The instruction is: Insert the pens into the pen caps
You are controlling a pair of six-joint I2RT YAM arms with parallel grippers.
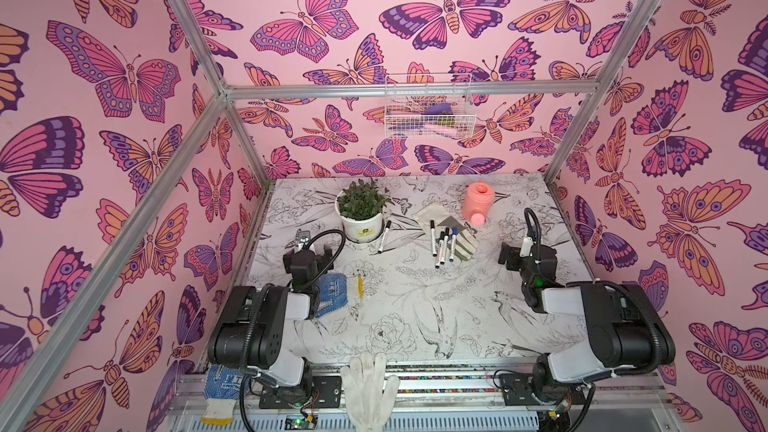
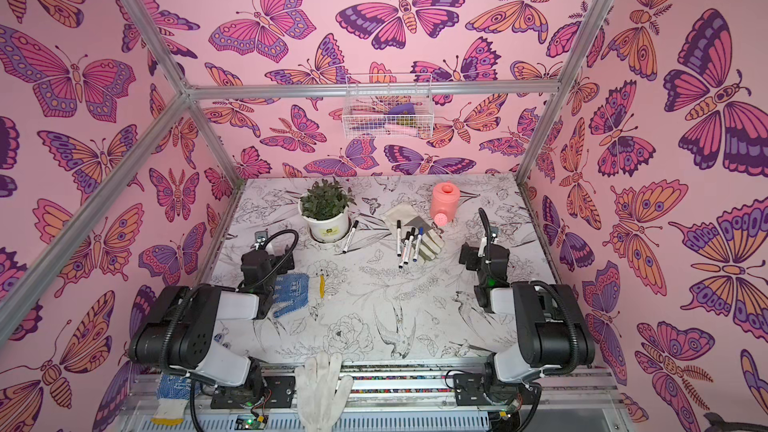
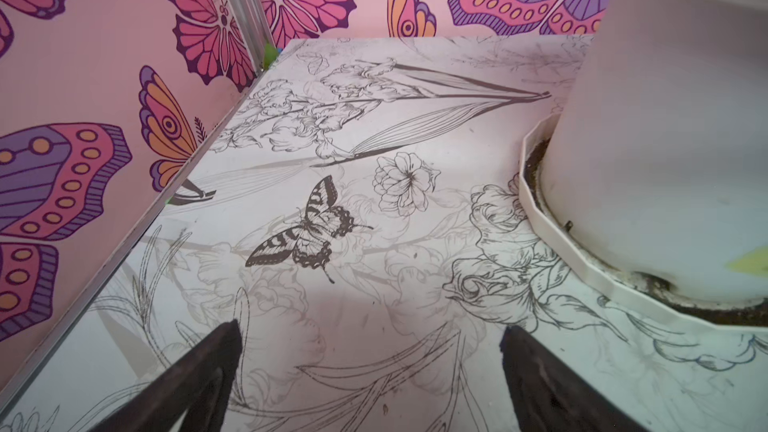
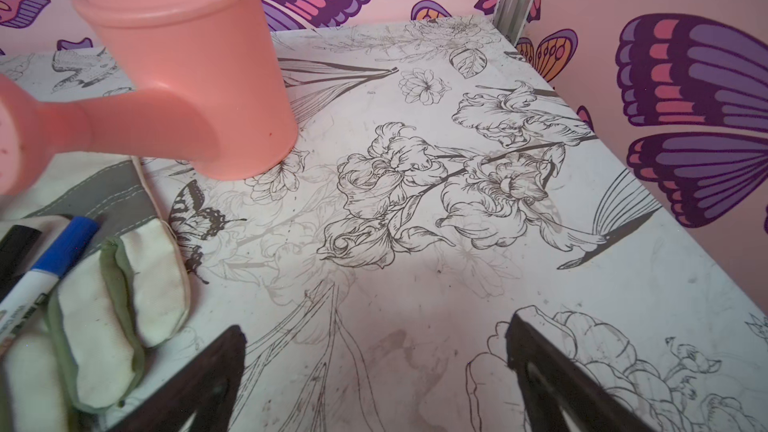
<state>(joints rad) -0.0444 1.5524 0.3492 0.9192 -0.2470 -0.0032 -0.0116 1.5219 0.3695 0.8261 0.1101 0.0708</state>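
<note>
Right tool [image 4: 374, 324] gapes near pens [image 1: 444, 246] lying front-to-back

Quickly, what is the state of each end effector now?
Left end effector: open, holding nothing.
Right end effector: open, holding nothing.

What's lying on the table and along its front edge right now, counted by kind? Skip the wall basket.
Pens: 5 (one beside the pot, four on the cream glove)
Gloves: 4 (one cream, one white, two blue)
Potted plant: 1
Watering can: 1
Total: 11
</note>
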